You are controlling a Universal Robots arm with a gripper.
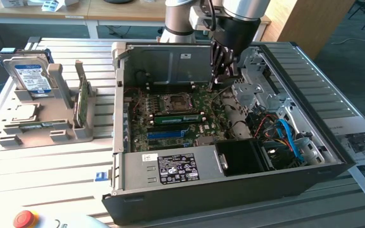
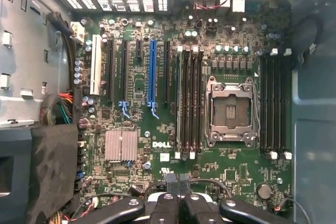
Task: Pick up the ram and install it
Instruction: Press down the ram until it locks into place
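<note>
Motherboard (image 1: 169, 118) ram (image 1: 177, 118) lengthwise, upright.

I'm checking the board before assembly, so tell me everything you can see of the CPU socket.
The CPU socket is square, with a silver metal frame and levers around a dark centre, and no cooler on it. It lies flat on the green motherboard, between two banks of black memory slots.

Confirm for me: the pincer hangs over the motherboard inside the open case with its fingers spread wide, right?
Not quite. The pincer does hang over the motherboard inside the open case, but its fingers are shut together, not spread wide, with nothing between them. The wrist view shows this.
</note>
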